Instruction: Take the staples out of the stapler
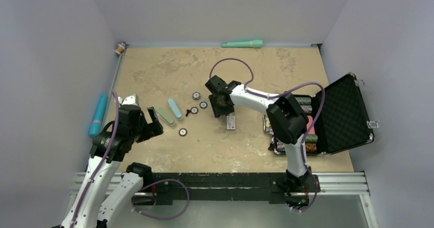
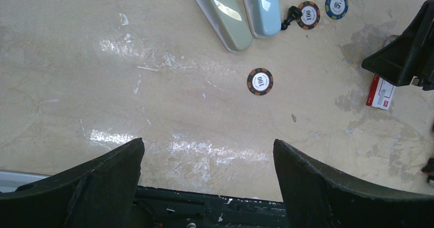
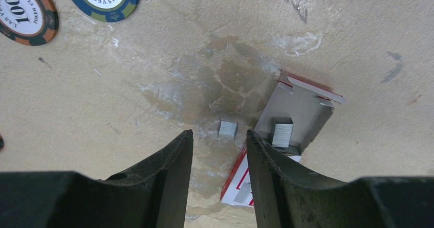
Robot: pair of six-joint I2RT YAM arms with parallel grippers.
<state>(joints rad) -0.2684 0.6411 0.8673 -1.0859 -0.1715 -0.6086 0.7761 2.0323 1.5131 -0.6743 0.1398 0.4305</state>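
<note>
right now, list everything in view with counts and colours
green stapler: one, pale green, centre-left
blue stapler: one, light blue, beside it
poker chips: four, mostly orange or blue, near staplers
pawn-like piece: one, black, among chips
staple box: one, red-white, open, centre
staple strips: two, silver, on table and in box
case: one, black, open, right side, chips inside
wand: one, mint, far edge
tube: one, blue, left edge
bottle: one, orange-topped, far-left corner
left pincer: one, black, open, left
right pincer: one, black, open, above strip
</note>
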